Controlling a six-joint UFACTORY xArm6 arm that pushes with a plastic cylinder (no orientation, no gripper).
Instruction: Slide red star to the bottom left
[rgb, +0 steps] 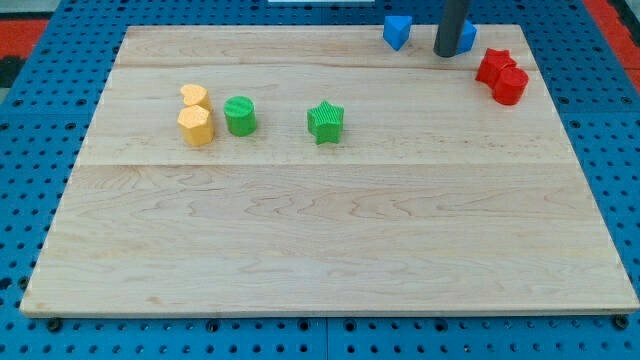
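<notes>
Nearest you, the wooden board lies bare. Your red star block, light and rigid, touches a red cylinder; my tip, no pincer, stands just left: push its upper-right edge.

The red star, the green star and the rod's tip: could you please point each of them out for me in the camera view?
red star (493, 65): camera view, top face, at the view's top right.
green star (325, 119): camera view, centre of top face.
my tip (448, 53): camera view, rod's lower end, left of the red star.
</notes>
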